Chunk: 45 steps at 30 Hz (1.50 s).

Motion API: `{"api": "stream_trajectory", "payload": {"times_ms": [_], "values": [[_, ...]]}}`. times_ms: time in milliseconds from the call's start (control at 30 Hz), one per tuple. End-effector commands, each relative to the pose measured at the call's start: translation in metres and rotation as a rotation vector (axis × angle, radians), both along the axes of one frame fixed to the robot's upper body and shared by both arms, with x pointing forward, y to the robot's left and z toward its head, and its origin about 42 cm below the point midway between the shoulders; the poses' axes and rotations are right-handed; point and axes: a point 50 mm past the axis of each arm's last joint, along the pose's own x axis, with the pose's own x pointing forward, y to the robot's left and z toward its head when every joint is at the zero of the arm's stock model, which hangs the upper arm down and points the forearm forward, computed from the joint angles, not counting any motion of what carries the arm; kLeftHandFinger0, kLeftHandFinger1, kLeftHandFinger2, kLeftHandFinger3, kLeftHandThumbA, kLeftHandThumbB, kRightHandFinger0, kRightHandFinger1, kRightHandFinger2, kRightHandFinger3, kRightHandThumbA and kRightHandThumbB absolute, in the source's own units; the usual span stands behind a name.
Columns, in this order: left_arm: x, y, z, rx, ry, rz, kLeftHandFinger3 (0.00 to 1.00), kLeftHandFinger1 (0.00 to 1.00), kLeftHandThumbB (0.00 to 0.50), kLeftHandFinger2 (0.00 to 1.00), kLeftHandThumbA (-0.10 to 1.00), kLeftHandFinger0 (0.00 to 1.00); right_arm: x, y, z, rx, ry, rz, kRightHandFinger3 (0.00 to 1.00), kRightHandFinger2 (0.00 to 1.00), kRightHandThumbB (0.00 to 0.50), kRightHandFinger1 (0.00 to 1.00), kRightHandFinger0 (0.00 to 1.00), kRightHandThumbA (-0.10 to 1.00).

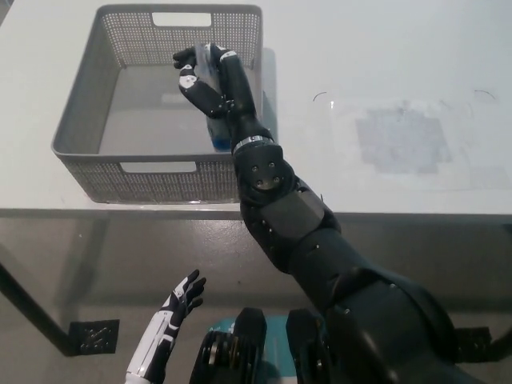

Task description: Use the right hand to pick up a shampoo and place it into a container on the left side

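resting low at the picture's lower left, below the table edge, the white left hand (180, 302) holds nothing, fingers spread apart. grey perforated container (86, 120) sits on the white table (384, 64), toward its left side. black right hand (210, 78) reaches over the container's right half, fingers curled around the shampoo (210, 58), a pale bottle with a blue cap (219, 142) showing below the wrist. bottle is tilted, above the container floor; cannot tell whether it touches. right of the container, a faint greyish patch (404, 140) marks the tabletop.
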Motion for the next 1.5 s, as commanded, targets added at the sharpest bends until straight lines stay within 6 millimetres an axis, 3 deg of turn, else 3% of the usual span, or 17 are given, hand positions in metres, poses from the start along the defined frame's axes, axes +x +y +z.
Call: {"api": "stream_trajectory", "payload": {"times_ms": [0, 33, 300, 533, 600, 667, 700, 767, 900, 933, 967, 1000, 1133, 1200, 1333, 1400, 1467], "values": [[0.006, 0.000, 0.011, 0.016, -0.077, -0.024, 1.00, 1.00, 0.033, 1.00, 1.00, 1.00, 0.005, 0.006, 0.040, 0.092, -0.128, 0.053, 0.70, 0.59, 0.268, 0.42, 0.33, 0.47], [0.007, 0.000, 0.010, 0.016, -0.076, -0.024, 1.00, 1.00, 0.038, 1.00, 1.00, 1.00, 0.005, 0.005, 0.041, 0.092, -0.131, 0.051, 0.82, 0.69, 0.284, 0.50, 0.39, 0.50], [0.009, 0.000, 0.012, 0.002, -0.065, -0.030, 1.00, 1.00, 0.071, 1.00, 1.00, 1.00, 0.008, 0.002, 0.048, 0.082, -0.156, 0.040, 1.00, 0.86, 0.338, 0.65, 0.60, 0.69], [0.007, 0.000, 0.012, 0.007, -0.040, -0.028, 1.00, 1.00, 0.100, 1.00, 1.00, 1.00, 0.008, -0.002, 0.058, 0.091, -0.203, 0.041, 1.00, 0.92, 0.320, 0.70, 0.64, 0.77], [0.009, -0.001, 0.014, 0.006, -0.038, -0.029, 1.00, 1.00, 0.106, 1.00, 1.00, 1.00, 0.010, -0.006, 0.067, 0.095, -0.229, 0.042, 1.00, 0.93, 0.330, 0.71, 0.66, 0.82], [0.009, -0.001, 0.013, 0.005, -0.036, -0.026, 1.00, 1.00, 0.121, 1.00, 1.00, 1.00, 0.012, -0.011, 0.076, 0.092, -0.266, 0.025, 1.00, 0.96, 0.310, 0.70, 0.63, 0.85], [0.008, -0.002, 0.014, 0.005, -0.031, -0.022, 1.00, 1.00, 0.129, 1.00, 1.00, 1.00, 0.012, -0.013, 0.080, 0.091, -0.281, 0.024, 1.00, 1.00, 0.310, 0.74, 0.68, 0.89], [0.009, -0.001, 0.014, 0.012, -0.040, -0.028, 1.00, 1.00, 0.100, 1.00, 1.00, 1.00, 0.013, -0.022, 0.095, 0.120, -0.334, 0.028, 1.00, 1.00, 0.316, 0.87, 0.81, 0.92], [0.010, 0.000, 0.014, 0.012, -0.052, -0.042, 1.00, 1.00, 0.073, 1.00, 1.00, 1.00, 0.007, -0.040, 0.121, 0.180, -0.439, 0.043, 1.00, 1.00, 0.305, 0.97, 0.96, 0.94], [0.010, 0.001, 0.014, 0.011, -0.052, -0.041, 1.00, 1.00, 0.060, 1.00, 1.00, 1.00, 0.004, -0.046, 0.128, 0.190, -0.471, 0.047, 1.00, 1.00, 0.298, 0.99, 0.97, 0.93], [0.011, 0.001, 0.013, 0.010, -0.066, -0.042, 1.00, 1.00, 0.056, 1.00, 1.00, 1.00, -0.002, -0.056, 0.138, 0.185, -0.522, 0.048, 1.00, 1.00, 0.304, 1.00, 0.99, 1.00], [0.013, 0.001, 0.014, 0.010, -0.072, -0.043, 1.00, 1.00, 0.054, 1.00, 1.00, 1.00, -0.006, -0.062, 0.143, 0.191, -0.544, 0.048, 1.00, 1.00, 0.275, 1.00, 0.99, 0.97], [0.014, 0.003, 0.014, 0.031, -0.077, -0.043, 1.00, 1.00, 0.076, 1.00, 1.00, 1.00, -0.032, -0.099, 0.162, 0.201, -0.634, 0.039, 1.00, 1.00, 0.320, 1.00, 0.98, 1.00], [0.015, 0.003, 0.014, 0.031, -0.078, -0.043, 1.00, 1.00, 0.079, 1.00, 1.00, 1.00, -0.046, -0.117, 0.164, 0.245, -0.650, 0.058, 1.00, 1.00, 0.320, 1.00, 0.97, 0.93], [0.015, 0.004, 0.015, 0.019, -0.084, -0.053, 1.00, 1.00, 0.073, 1.00, 1.00, 1.00, -0.083, -0.155, 0.140, 0.282, -0.678, 0.061, 1.00, 1.00, 0.321, 1.00, 0.98, 0.88], [0.016, 0.005, 0.015, 0.020, -0.087, -0.052, 1.00, 1.00, 0.081, 1.00, 1.00, 1.00, -0.096, -0.163, 0.127, 0.291, -0.669, 0.054, 1.00, 1.00, 0.312, 1.00, 1.00, 0.88], [0.018, 0.005, 0.017, 0.012, -0.071, -0.046, 1.00, 1.00, 0.098, 1.00, 1.00, 1.00, -0.113, -0.177, 0.105, 0.270, -0.668, 0.041, 1.00, 1.00, 0.276, 1.00, 0.98, 0.89]]}}
